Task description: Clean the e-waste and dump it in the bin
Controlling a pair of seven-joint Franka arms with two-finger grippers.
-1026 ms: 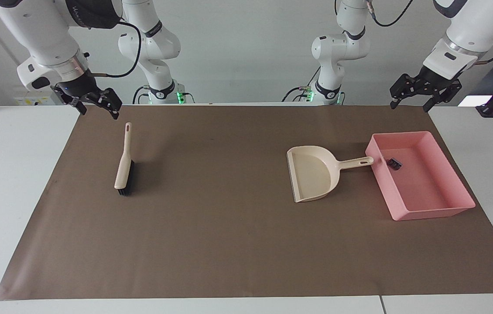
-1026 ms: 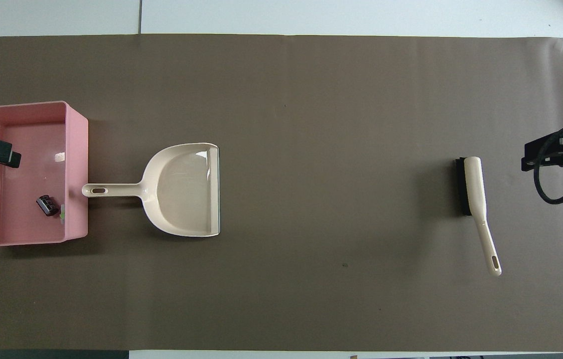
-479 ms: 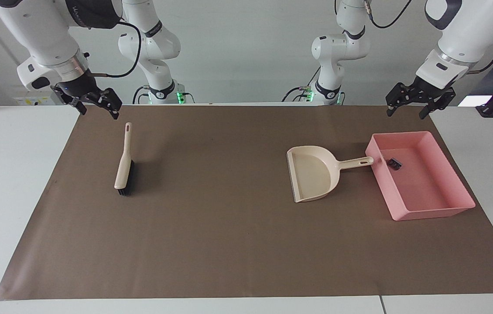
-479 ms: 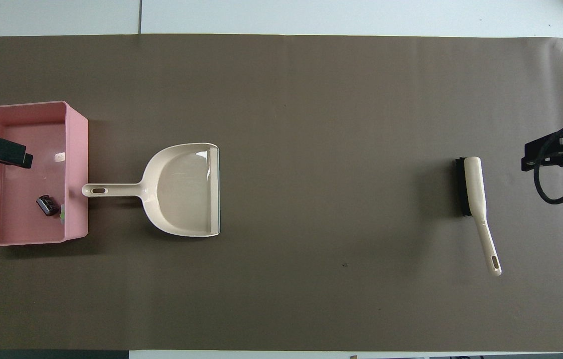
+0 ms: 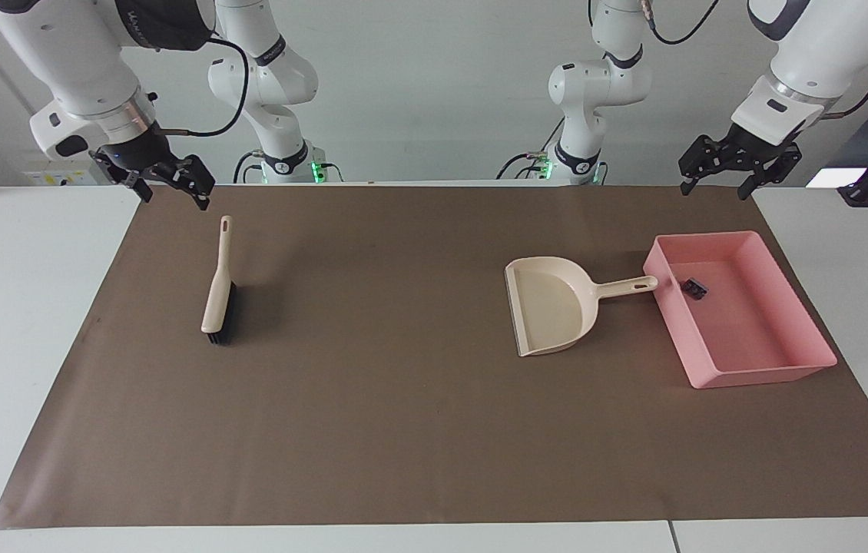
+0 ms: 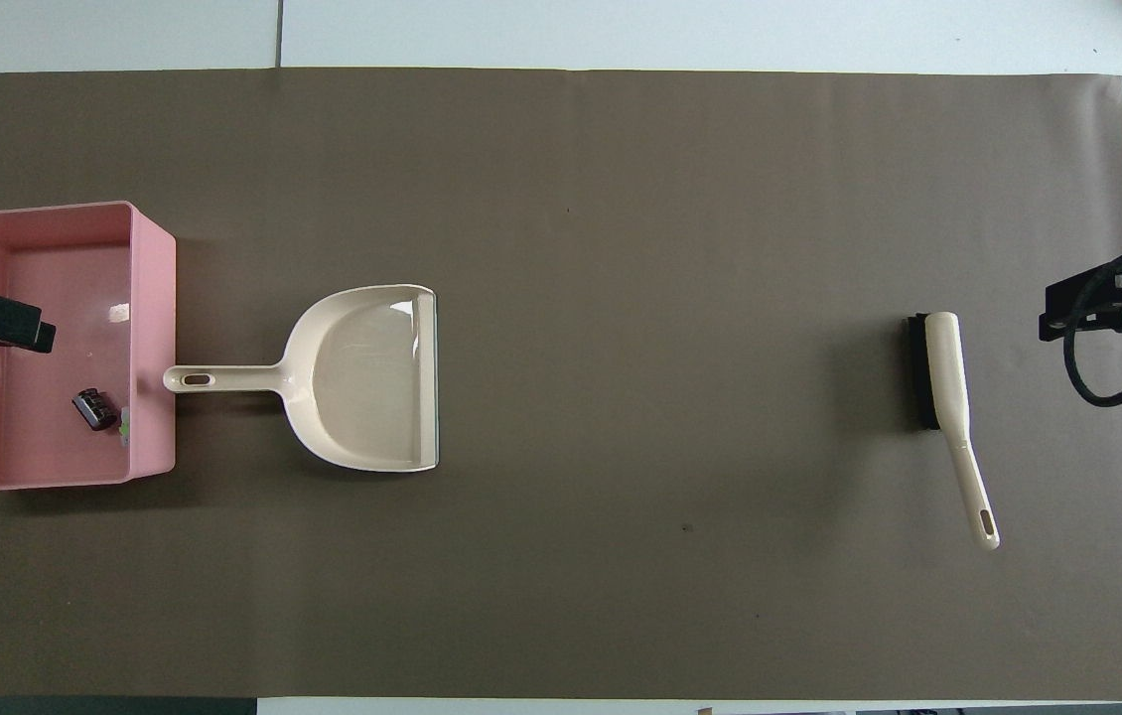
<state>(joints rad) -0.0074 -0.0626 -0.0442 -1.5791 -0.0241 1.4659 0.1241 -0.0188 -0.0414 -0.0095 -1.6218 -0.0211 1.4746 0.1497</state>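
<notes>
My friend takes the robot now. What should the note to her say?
Left gripper: open, holding nothing, up over the pink bin's robot-side end.
Right gripper: open, holding nothing, up near the brush's handle tip.
The black block and a white-green bit lie in the bin.
The dustpan lies empty on the mat beside the bin.
Done: no waste shows on the mat.
Left: probably nothing.

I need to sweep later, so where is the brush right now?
The brush lies flat on the brown mat toward the right arm's end of the table, far from the dustpan, handle toward the robots.
</notes>
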